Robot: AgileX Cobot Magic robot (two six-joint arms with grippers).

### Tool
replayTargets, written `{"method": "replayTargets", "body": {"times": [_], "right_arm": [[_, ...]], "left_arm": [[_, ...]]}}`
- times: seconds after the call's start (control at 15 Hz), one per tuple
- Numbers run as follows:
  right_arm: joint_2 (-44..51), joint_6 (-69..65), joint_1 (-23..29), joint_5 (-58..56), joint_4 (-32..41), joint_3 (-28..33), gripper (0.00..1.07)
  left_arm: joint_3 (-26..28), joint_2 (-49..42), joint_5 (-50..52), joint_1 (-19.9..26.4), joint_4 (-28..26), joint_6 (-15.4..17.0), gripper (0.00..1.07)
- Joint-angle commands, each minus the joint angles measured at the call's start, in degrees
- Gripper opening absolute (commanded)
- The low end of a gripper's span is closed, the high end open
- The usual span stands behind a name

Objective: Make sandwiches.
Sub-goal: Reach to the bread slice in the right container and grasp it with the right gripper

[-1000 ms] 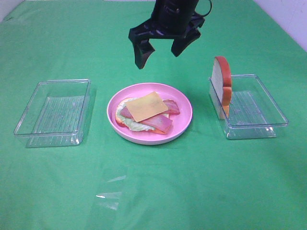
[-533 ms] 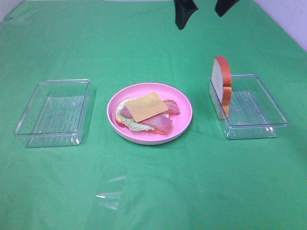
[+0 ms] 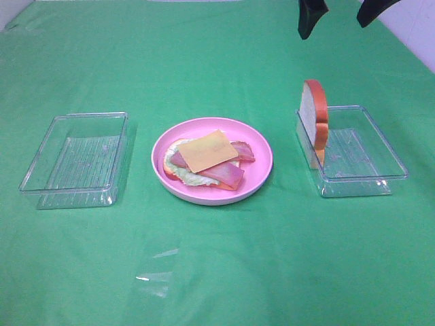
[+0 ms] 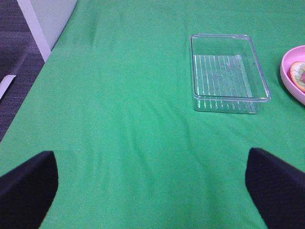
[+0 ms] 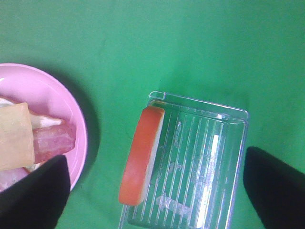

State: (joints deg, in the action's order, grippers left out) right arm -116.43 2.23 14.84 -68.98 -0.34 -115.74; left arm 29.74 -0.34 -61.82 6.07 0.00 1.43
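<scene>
Pink plate point(image 3: 262, 166) at the middle of the green cloth point(image 3: 217, 272) carries the open sandwich: cheese point(image 3: 209, 150) on top, bacon point(image 3: 230, 175) under it, lettuce point(image 3: 194, 179) peeking out at seven o'clock, and a bread crust edge showing at nine. The last bread slice point(image 3: 315, 122) stands on edge against the near-left wall of the right tray point(image 3: 397, 170), at three o'clock from the plate.

A second ago the right gripper point(image 3: 338, 15) hung wide open just above the plate's twelve o'clock. Since then it has swung up and across toward one o'clock, and now only its two finger tips show at the top edge, spread apart and holding nothing, above and behind the standing slice. I'd judge the cheese is placed and the arm is heading for the top slice. Nothing on the plate or in either tray has shifted.

Off to the side, the left gripper point(image 4: 152, 183) hangs spread wide and empty over bare cloth, short of the empty left tray point(image 3: 41, 183).
</scene>
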Motion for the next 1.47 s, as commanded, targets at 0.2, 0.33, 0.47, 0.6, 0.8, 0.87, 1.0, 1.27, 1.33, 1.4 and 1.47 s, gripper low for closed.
{"method": "replayTargets", "body": {"times": [0.2,0.33,0.47,0.6,0.8,0.87,1.0,1.27,1.33,1.4,1.47], "right_arm": [[-6.36,-2.69,-0.11,-0.11,-0.34,-0.29,0.96],[-8.65,-3.32,-0.11,-0.11,-0.34,-0.29,0.96],[-11.52,-3.72,-0.11,-0.11,0.0,-0.29,0.96],[-14.09,-3.72,-0.11,-0.46,-0.06,-0.29,0.96],[-16.96,-4.24,-0.11,-1.72,0.34,-0.29,0.96],[-17.88,-4.24,-0.11,-2.64,0.34,-0.29,0.95],[-17.93,-4.47,-0.11,-2.64,0.34,-0.29,0.89],[-17.93,-5.33,-0.11,-3.09,0.34,-0.29,0.39],[-17.93,-5.33,-0.11,-3.09,0.34,-0.29,0.25],[-17.93,-5.33,-0.11,-3.27,0.34,-0.29,0.14],[-17.93,-5.33,-0.11,-3.44,0.34,-0.29,0.07]], "left_arm": [[-0.11,-0.8,0.29,0.17,0.0,-0.11,1.0],[-0.11,-0.8,0.29,0.17,0.0,-0.11,1.0],[-0.11,-0.8,0.29,0.17,0.0,-0.11,1.0],[-0.11,-0.8,0.29,0.17,0.0,-0.11,1.0],[-0.11,-0.8,0.29,0.17,0.0,-0.11,1.0],[-0.11,-0.8,0.29,0.17,0.0,-0.11,1.0],[-0.11,-0.8,0.29,0.17,0.0,-0.11,1.0],[-0.11,-0.8,0.29,0.17,0.0,-0.11,1.0],[-0.11,-0.8,0.29,0.17,0.0,-0.11,1.0],[-0.11,-0.8,0.29,0.17,0.0,-0.11,1.0],[-0.11,-0.8,0.29,0.17,0.0,-0.11,1.0]]}}
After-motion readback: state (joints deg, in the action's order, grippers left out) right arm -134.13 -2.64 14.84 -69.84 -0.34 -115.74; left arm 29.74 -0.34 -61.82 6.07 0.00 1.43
